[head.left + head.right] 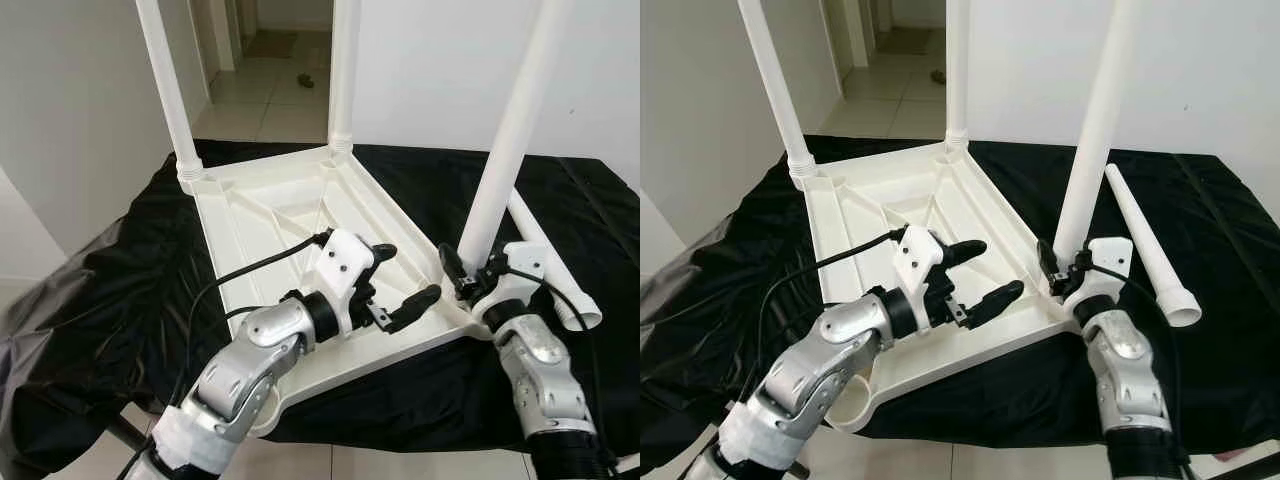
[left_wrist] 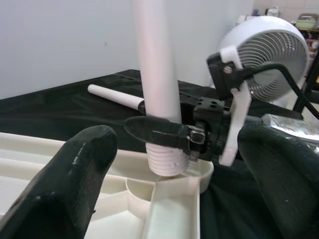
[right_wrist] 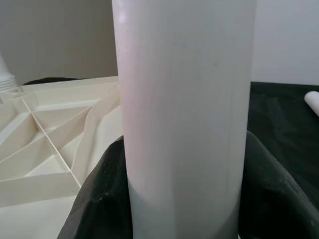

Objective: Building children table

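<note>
The white children's table top (image 1: pixel 260 215) lies upside down on a black cloth. Two white legs stand in its far corners (image 1: pixel 165 90) (image 1: pixel 343 70). A third leg (image 1: pixel 505 150) is held just above the near right corner socket, and my right gripper (image 1: pixel 470 272) is shut around its lower end; its black fingers (image 3: pixel 99 199) hug the leg (image 3: pixel 184 114) in the right wrist view. My left gripper (image 1: pixel 410 272) hovers open over the underside, just left of that corner, its fingers (image 2: pixel 75 169) pointing at the leg's ribbed base (image 2: pixel 164 162). A fourth leg (image 1: pixel 1145 240) lies loose on the cloth to the right.
The near left corner socket (image 1: pixel 855 405) holds no leg and overhangs the cloth's front edge. The black cloth (image 1: pixel 90 300) drapes over the work surface. A white fan (image 2: pixel 271 50) stands beyond it. White walls and a tiled hallway (image 1: pixel 270 80) lie behind.
</note>
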